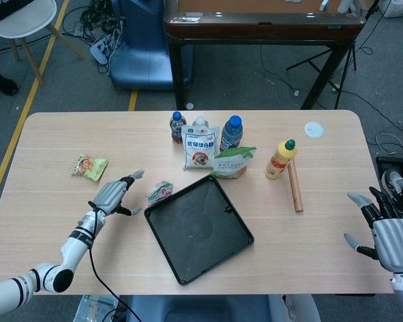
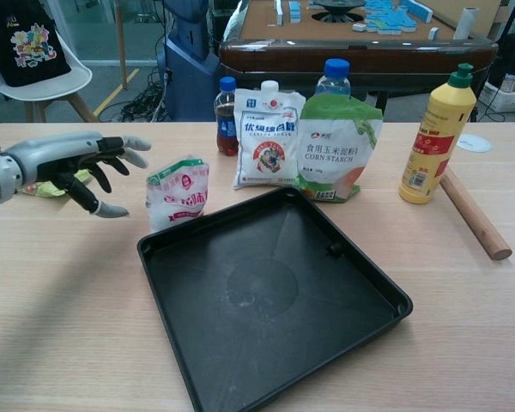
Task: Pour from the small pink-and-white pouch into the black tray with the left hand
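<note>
The tabletop (image 1: 67, 134) carries a black tray (image 2: 275, 300) near the middle of its front edge, one corner turned toward the back. The tray looks bare inside, so by my reading nothing is poured yet and the whole job remains: grasp, lift, tip. Just off the tray's left corner stands the small pink-and-white pouch (image 2: 178, 190), upright and untouched. The left hand (image 2: 73, 163) hovers just beside the pouch on its left, fingers spread wide toward it, holding nothing and apart from it. The right hand (image 1: 386, 231) sits off the table's front right corner, fingers apart and empty.
</note>
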Robot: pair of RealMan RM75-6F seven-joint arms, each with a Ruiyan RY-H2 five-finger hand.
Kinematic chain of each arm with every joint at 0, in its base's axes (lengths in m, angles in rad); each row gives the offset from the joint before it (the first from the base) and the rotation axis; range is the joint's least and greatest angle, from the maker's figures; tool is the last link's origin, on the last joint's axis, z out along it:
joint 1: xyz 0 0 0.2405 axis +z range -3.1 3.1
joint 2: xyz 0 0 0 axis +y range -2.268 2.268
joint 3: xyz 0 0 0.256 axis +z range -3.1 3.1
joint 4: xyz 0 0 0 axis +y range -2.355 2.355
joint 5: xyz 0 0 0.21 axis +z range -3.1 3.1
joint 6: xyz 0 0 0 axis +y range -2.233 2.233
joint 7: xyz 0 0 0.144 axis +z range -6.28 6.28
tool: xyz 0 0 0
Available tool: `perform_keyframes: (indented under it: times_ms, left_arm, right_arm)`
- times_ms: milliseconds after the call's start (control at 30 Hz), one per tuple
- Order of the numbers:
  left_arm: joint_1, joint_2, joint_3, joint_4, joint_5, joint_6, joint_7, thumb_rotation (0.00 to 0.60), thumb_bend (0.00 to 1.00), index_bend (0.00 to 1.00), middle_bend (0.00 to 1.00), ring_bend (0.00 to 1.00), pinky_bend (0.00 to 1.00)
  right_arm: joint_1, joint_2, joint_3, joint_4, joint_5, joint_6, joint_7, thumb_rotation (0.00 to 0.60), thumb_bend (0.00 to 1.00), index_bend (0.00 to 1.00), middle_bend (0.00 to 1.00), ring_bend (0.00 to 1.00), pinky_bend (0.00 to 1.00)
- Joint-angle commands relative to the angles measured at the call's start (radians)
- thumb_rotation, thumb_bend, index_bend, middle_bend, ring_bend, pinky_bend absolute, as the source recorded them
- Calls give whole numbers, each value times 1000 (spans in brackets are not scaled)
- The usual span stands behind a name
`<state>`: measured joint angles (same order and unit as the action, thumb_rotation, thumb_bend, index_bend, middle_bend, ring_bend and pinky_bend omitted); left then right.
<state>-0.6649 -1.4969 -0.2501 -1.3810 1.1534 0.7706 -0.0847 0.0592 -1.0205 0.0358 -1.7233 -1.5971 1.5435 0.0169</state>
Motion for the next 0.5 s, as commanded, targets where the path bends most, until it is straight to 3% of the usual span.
perform_keyframes:
  times_ms: [33, 500]
  left_arm:
    - [-28, -29, -11, 31, -31, -30, -13, 600, 213, 46, 129, 167, 268]
    - [-115, -123, -39, 145, -126, -77, -6, 600, 213, 60, 154, 180, 268]
  right_arm:
    - [1, 0, 1, 0, 1, -2, -1, 600, 194, 163, 239, 56, 88]
    - [-8, -1, 1, 6, 13, 0, 5, 600, 194, 163, 239, 56, 89]
